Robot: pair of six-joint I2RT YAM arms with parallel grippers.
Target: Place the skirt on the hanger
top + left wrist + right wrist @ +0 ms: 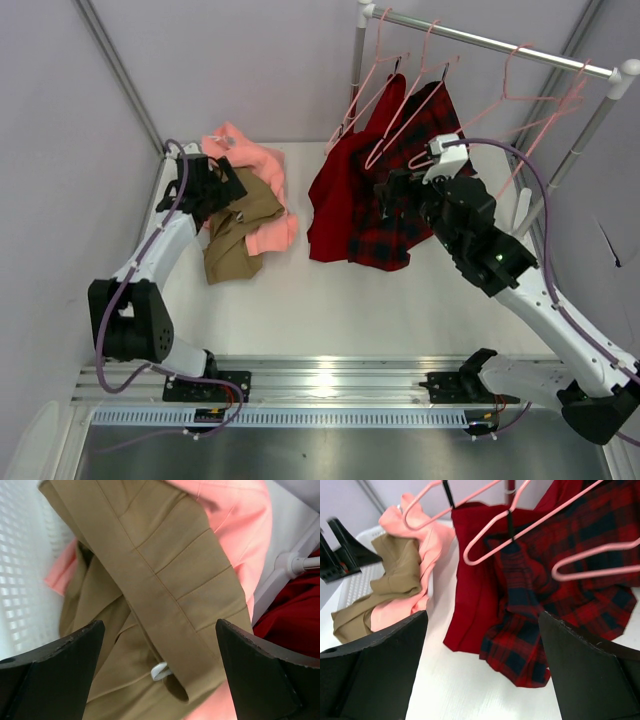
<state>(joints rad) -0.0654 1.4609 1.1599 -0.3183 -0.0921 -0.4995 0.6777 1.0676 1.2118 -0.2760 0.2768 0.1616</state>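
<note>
Both grippers are wide open with nothing in them. The left gripper (213, 186) hangs right over the skirt (236, 232), which is crumpled at the table's (320, 310) far left, bunched up against a pink garment (256, 160). The right gripper (392, 190) is up by the red (335, 210) and plaid (400, 235) garments on the rail (500, 42). There are 2 bare hangers (540, 98) further right, well apart from the skirt.

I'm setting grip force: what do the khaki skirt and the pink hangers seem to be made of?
The khaki skirt looks like matte woven cotton-type twill: topstitched seams, soft folds. The pink hanger looks like thin wire with a smooth coating, possibly plastic; the pictures leave that open.
</note>
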